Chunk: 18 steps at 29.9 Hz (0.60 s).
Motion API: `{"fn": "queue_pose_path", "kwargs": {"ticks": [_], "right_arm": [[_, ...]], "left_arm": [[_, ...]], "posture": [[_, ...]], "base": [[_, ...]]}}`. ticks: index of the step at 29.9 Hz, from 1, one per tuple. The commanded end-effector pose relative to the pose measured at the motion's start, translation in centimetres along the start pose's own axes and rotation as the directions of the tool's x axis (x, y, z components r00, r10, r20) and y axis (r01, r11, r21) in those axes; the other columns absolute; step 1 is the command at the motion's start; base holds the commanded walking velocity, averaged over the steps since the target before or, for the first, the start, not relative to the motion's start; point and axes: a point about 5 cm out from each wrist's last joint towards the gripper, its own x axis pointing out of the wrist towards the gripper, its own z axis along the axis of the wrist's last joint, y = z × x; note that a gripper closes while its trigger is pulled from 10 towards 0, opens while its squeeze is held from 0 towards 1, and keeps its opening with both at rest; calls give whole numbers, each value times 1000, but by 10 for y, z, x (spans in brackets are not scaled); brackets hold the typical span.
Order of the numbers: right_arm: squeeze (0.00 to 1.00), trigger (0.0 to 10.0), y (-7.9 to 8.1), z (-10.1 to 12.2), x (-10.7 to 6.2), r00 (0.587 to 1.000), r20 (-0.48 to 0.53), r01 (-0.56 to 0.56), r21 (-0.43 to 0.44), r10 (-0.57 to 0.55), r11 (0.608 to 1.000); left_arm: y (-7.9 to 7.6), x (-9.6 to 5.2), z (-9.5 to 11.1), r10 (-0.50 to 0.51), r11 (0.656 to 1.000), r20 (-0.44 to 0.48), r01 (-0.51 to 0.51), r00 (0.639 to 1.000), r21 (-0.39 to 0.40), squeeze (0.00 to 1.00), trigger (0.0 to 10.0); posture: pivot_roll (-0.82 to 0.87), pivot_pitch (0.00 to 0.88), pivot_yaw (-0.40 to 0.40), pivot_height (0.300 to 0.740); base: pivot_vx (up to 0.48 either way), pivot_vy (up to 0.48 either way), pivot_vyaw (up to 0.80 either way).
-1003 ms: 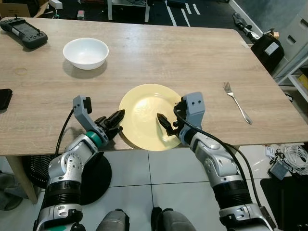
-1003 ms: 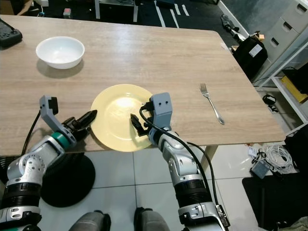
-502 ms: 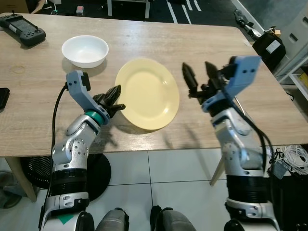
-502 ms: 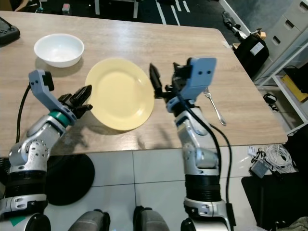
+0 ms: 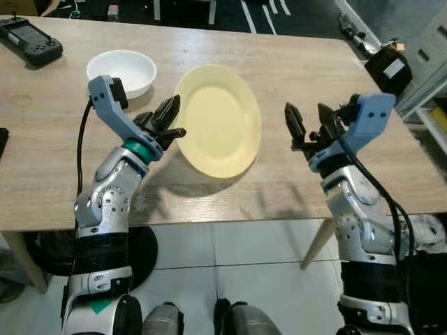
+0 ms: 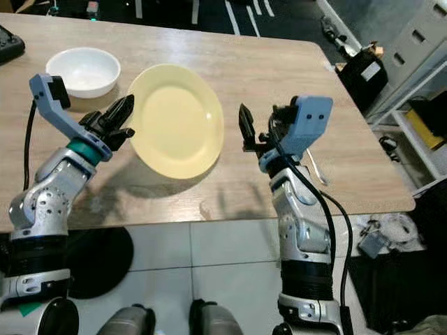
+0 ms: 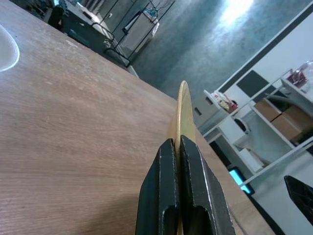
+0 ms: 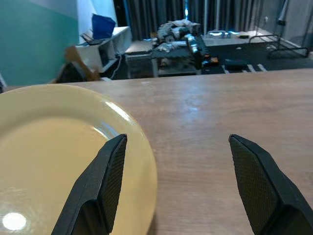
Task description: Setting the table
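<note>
Pale wood grain is running under everything I am seeing, a long desk [image 5: 293, 77] with white floor tiles showing along its near edge. I am holding the left gripper [image 5: 170, 124] with its jaws pressed together on the rim of the yellow plate [image 5: 218, 118]; in the left wrist view the two black fingers [image 7: 166, 196] are pinching the thin yellow edge between them. That plate is hanging tilted above the middle of the desk, lifted clear of the wood and casting a shadow on the surface beneath it. I am keeping the right gripper [image 5: 307, 125] raised just beside the plate's far edge, apart from it, with its jaws spread wide and nothing between them; the right wrist view is showing the plate's rim near one finger [image 8: 105, 181] without contact. Beyond my left arm a white bowl [image 5: 124, 70] is sitting upright on the desk. A black handheld controller [image 5: 31, 40] is lying at the far left corner. Off past the right corner a black bag [image 5: 387, 66] is resting on the floor.
</note>
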Motion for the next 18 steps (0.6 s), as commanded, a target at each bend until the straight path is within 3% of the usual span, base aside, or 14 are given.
{"fn": "queue_pose_path", "kwargs": {"ticks": [1,8,12,18], "right_arm": [[0,10000,-16,-3,-3,998,-28,55,50,-54,997],[0,10000,-23,3,3,999,-22,51,164,-48,985],[0,10000,-29,-1,3,998,-41,64,186,-57,981],[0,10000,-22,-8,-1,997,-75,37,83,-30,996]], "left_arm": [[-12,1,8,-72,997,45,72,996,-10,0,10000],[-15,1,30,-80,995,147,87,986,-41,0,10000],[-15,0,34,-86,994,165,96,983,-53,0,10000],[-21,-8,10,-171,983,10,170,985,75,0,10000]], "posture": [[147,0,-136,740],[216,21,-164,740],[221,8,-168,740],[185,4,-127,740]], "base": [[0,0,0],[0,0,0],[0,0,0],[0,0,0]]}}
